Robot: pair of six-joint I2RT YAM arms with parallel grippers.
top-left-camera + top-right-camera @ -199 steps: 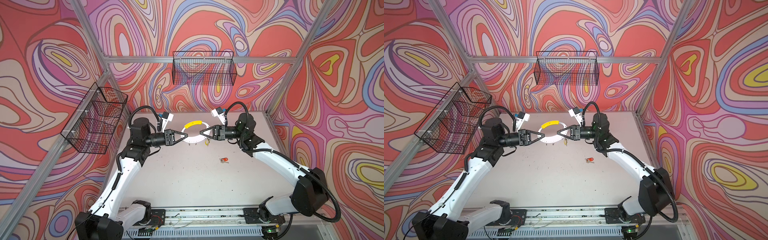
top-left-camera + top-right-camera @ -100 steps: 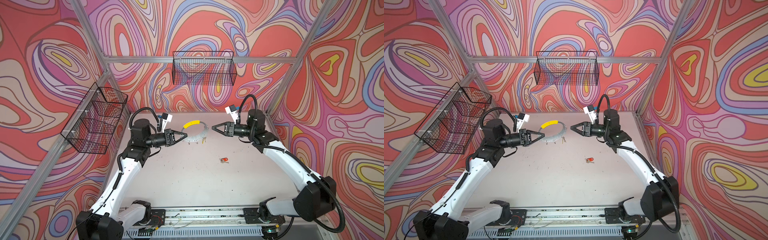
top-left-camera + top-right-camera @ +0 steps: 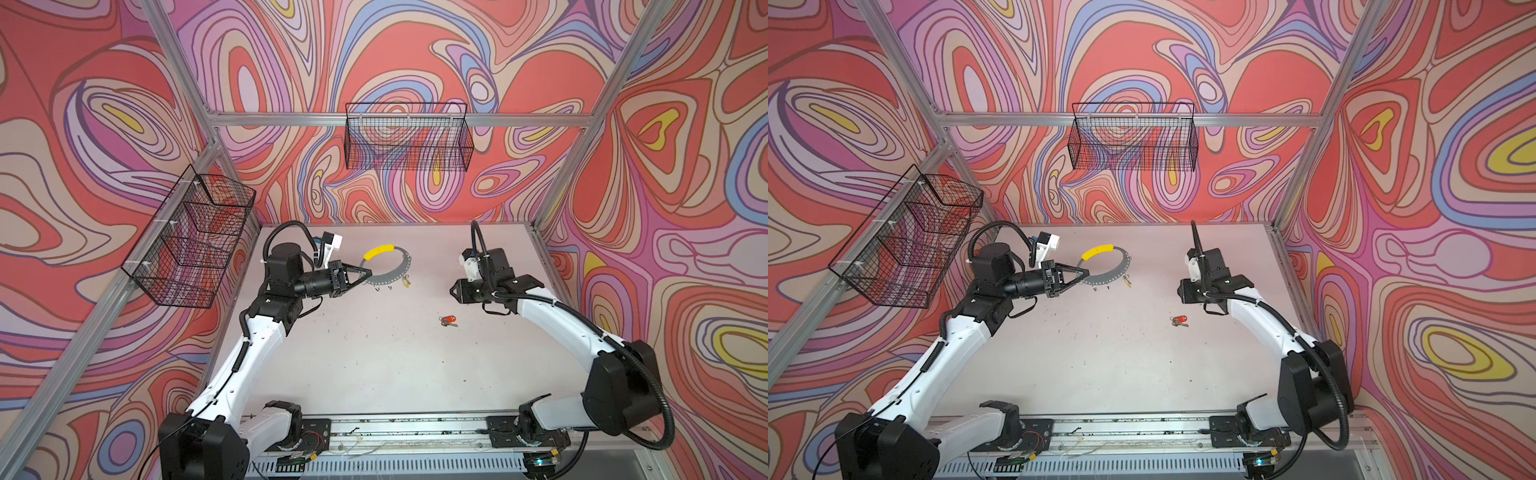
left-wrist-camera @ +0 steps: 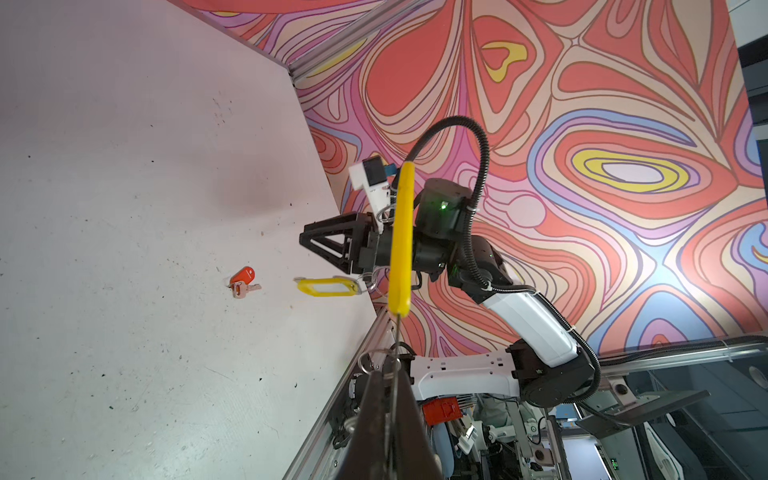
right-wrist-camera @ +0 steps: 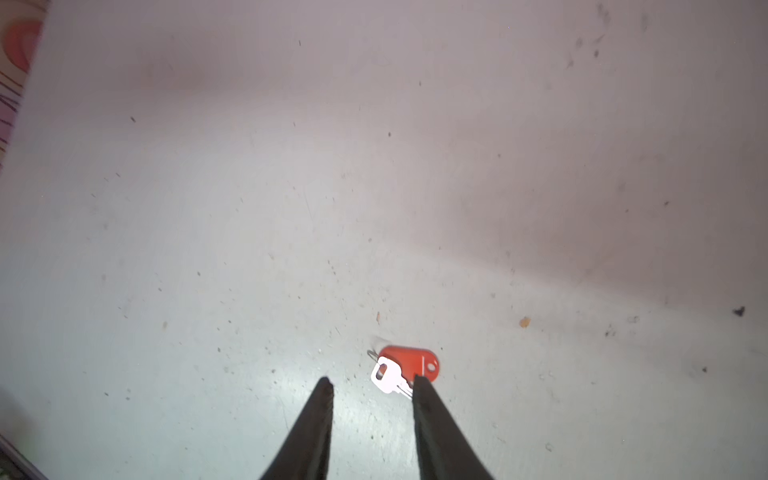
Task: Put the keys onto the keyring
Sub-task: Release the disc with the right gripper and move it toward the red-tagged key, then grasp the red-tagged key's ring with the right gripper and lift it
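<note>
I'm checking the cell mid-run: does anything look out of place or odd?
Nothing is spilled or damaged. The only stray is the red-tagged key, lying loose on the table, apart from the keyring that the left gripper holds by its rim. The yellow-tagged key already hangs from it.

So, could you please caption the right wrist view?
Open right hand hovering near the red-tagged key lying on the table.

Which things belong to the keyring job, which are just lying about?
Job: large flat grey ring with yellow arc, in left claw; yellow oval plastic key tag at its rim; silver key with red oval tag.
Idle: two black wire wall baskets.
</note>
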